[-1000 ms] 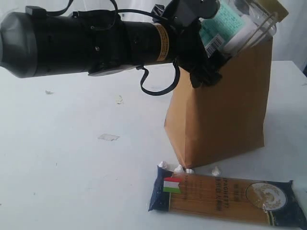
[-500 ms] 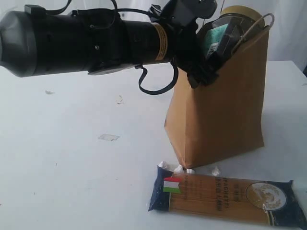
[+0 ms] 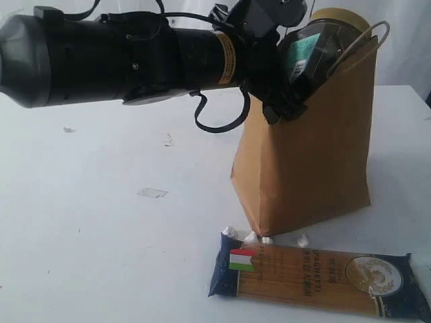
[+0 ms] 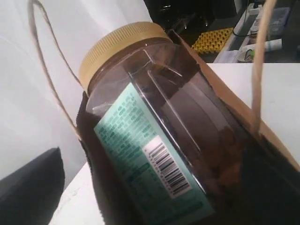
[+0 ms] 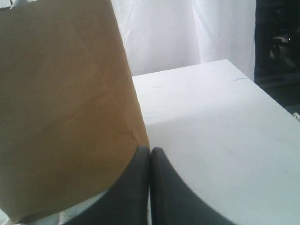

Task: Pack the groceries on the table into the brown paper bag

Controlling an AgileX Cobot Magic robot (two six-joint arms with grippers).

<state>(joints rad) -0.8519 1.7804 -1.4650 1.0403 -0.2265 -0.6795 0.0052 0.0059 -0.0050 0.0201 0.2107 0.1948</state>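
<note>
The white table (image 3: 87,222) fills the lower and left parts of the exterior view, with a few small marks and a flat pale scrap (image 3: 152,193) left of centre. The black left arm (image 3: 121,57) runs across the top of that frame from the upper left to the bag's mouth.

The brown paper bag (image 3: 316,155) stands upright at centre right. One pale twine handle (image 3: 367,37) loops above its rim.

The long spaghetti packet (image 3: 316,272) lies flat on the table at the lower right, just in front of the bag's base.

The clear jar (image 3: 316,47) sits tilted in the mouth of the bag at the upper right. Its gold lid (image 3: 340,15) pokes above the rim, and its teal label faces the arm (the barcode reads clearly in the left wrist view).

The left gripper (image 3: 286,94) hangs at the bag's rim beside the jar. In the left wrist view one dark finger (image 4: 30,187) shows at the lower left, with white background between it and the jar, so the jaws stand spread and hold nothing.

The right gripper (image 5: 150,183) has its two dark fingers pressed together on nothing, well above the table and off from the bag.

A few tiny white crumbs (image 3: 250,236) lie between the bag's base and the packet.
</note>
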